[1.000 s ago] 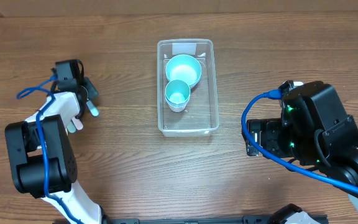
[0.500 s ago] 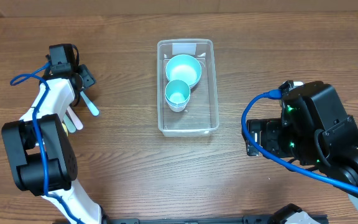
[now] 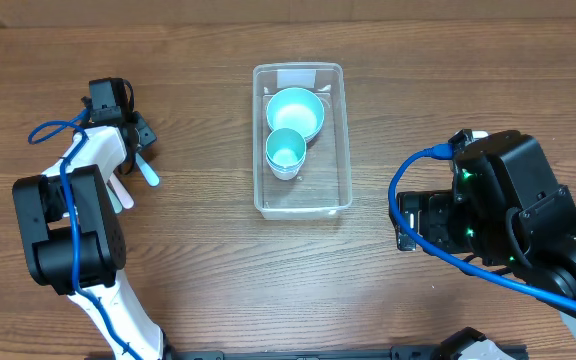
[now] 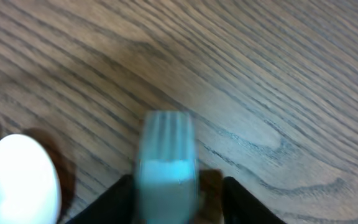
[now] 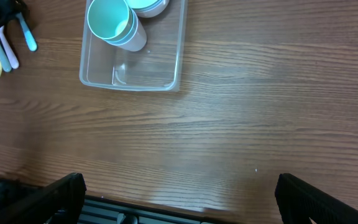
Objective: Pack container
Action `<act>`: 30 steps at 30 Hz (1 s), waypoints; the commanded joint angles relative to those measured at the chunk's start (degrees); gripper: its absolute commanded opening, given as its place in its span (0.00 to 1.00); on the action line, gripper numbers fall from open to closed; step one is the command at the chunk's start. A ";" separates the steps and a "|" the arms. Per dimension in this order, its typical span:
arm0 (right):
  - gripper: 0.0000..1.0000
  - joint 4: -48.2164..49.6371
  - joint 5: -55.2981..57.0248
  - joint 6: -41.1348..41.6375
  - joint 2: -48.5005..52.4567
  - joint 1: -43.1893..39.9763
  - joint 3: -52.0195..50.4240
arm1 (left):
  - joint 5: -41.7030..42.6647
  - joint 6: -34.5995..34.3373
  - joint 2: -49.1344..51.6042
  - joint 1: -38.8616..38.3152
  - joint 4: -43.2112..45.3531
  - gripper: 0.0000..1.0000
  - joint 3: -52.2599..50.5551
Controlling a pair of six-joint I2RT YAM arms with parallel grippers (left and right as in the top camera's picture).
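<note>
Wood table [image 3: 198, 280], left arm [image 3: 96, 160] folded back, left tool [image 4: 178, 202] astride blue fork [image 4: 165, 155], grip unclear; right tool [image 5: 179, 202] wide, empty.

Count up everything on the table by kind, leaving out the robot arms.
Clear container: 1
Teal bowl: 1
Teal cup: 1
Utensils: 4
Total: 7

A clear container [image 3: 318, 190] is set on the tabletop [image 3: 198, 280], with a teal bowl [image 3: 295, 112] and cup [image 3: 286, 150] placed inside. The left tool [image 3: 138, 142] is positioned at one end of a blue utensil [image 3: 148, 173].
</note>
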 commanded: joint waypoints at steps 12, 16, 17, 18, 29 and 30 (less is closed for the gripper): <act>1.00 0.15 0.39 0.09 -0.22 0.20 0.02 | 0.28 -0.74 1.99 0.28 -0.46 0.15 1.11; 1.00 0.15 0.39 0.09 -0.22 0.20 0.02 | 0.24 -0.70 1.38 0.28 -3.69 0.08 4.76; 1.00 0.15 0.39 0.09 -0.22 0.20 0.02 | 0.26 -0.68 1.18 0.28 -5.35 0.05 6.60; 1.00 0.15 0.39 0.09 -0.22 0.20 0.02 | 0.28 -0.68 0.87 0.26 -7.41 0.04 8.57; 1.00 0.15 0.39 0.09 -0.22 0.20 0.02 | 7.82 9.92 -13.77 -18.64 -17.03 0.04 19.82; 1.00 0.15 0.39 0.09 -0.22 0.20 0.02 | 8.52 14.08 -14.56 -22.16 -16.20 0.04 19.82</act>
